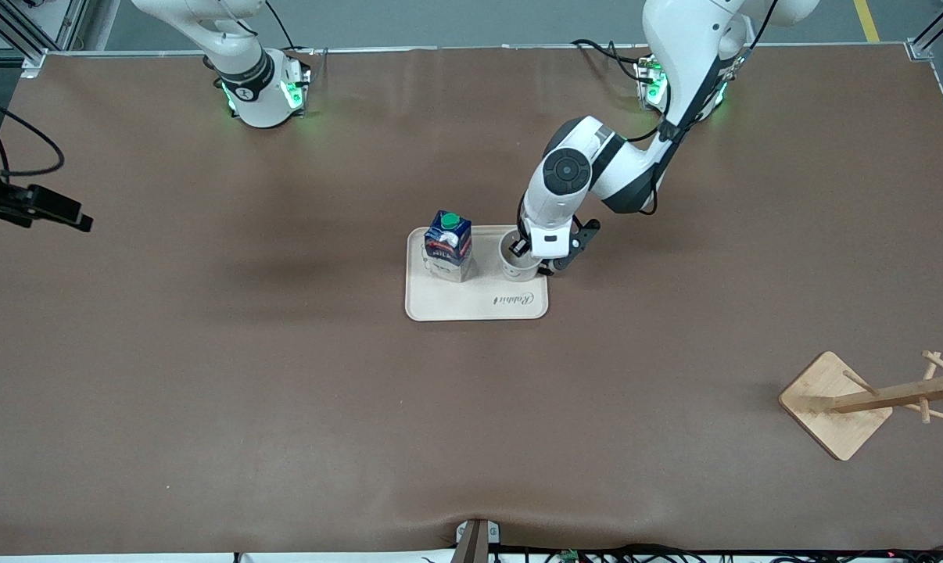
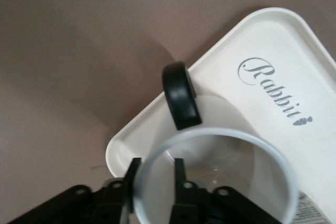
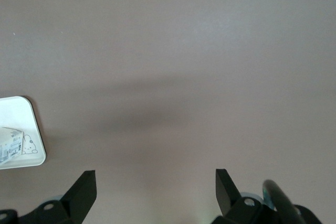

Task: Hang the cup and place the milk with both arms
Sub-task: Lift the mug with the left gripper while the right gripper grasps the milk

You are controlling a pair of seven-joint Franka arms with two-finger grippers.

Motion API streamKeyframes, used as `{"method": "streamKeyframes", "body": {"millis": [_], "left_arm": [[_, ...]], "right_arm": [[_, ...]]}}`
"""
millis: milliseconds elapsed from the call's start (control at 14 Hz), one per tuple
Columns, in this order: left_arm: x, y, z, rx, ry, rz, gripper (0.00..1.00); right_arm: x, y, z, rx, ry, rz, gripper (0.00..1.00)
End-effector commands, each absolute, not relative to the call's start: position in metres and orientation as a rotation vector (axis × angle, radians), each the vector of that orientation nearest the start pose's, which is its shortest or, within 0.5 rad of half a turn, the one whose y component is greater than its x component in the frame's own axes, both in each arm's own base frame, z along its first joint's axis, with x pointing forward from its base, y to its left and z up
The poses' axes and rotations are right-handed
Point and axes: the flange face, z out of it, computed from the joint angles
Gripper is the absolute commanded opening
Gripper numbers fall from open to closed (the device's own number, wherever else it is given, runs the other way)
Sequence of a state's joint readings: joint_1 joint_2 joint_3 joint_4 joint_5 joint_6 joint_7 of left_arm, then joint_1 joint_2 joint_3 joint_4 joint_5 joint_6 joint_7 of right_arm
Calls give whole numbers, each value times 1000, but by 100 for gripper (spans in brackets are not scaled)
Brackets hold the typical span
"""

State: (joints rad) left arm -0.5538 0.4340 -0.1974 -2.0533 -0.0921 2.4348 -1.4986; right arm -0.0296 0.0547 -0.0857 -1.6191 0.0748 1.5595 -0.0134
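The cup (image 1: 516, 266) stands upright on the cream tray (image 1: 479, 306), toward the left arm's end of it. Its black handle (image 2: 181, 95) points off the tray's edge. My left gripper (image 1: 531, 258) (image 2: 155, 174) is down on the cup, one finger outside the wall and one inside the rim (image 2: 236, 135), with a slight gap showing at the inner finger. The milk (image 1: 449, 244) stands upright on the same tray beside the cup, toward the right arm's end. My right gripper (image 3: 155, 182) hangs open over bare table, and the tray's corner (image 3: 29, 124) shows at that view's edge.
A wooden cup rack (image 1: 862, 399) stands toward the left arm's end of the table, nearer to the front camera than the tray. My black right gripper with its cables (image 1: 34, 207) juts in at the right arm's end. Brown table mat (image 1: 284, 391) lies all round the tray.
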Motion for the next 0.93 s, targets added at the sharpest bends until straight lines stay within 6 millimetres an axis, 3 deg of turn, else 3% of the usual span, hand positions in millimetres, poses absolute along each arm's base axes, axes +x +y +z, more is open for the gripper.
{"method": "streamKeyframes", "body": {"millis": [0,214,357,571,714,857], "left_arm": [[434,-407,228,-2886,-1296,193,0],[438,-405,242,-2908,-1267,152,0],[439,-404,264,-2919,-1194,82,0],[453,-399,309,-2922,-1144,30,0],[471,-385,341,-2927,-1085,7,0],[489,-366,371,-2940,-1015,2,0]], "right_arm": [[568,-42,568,-3062,136,195,100],[567,-4,563,-3062,92,254,100],[561,37,561,-3066,272,320,100],[558,84,558,-3056,260,327,100],[556,101,554,-3016,242,348,100],[558,99,545,-3014,256,371,100]]}}
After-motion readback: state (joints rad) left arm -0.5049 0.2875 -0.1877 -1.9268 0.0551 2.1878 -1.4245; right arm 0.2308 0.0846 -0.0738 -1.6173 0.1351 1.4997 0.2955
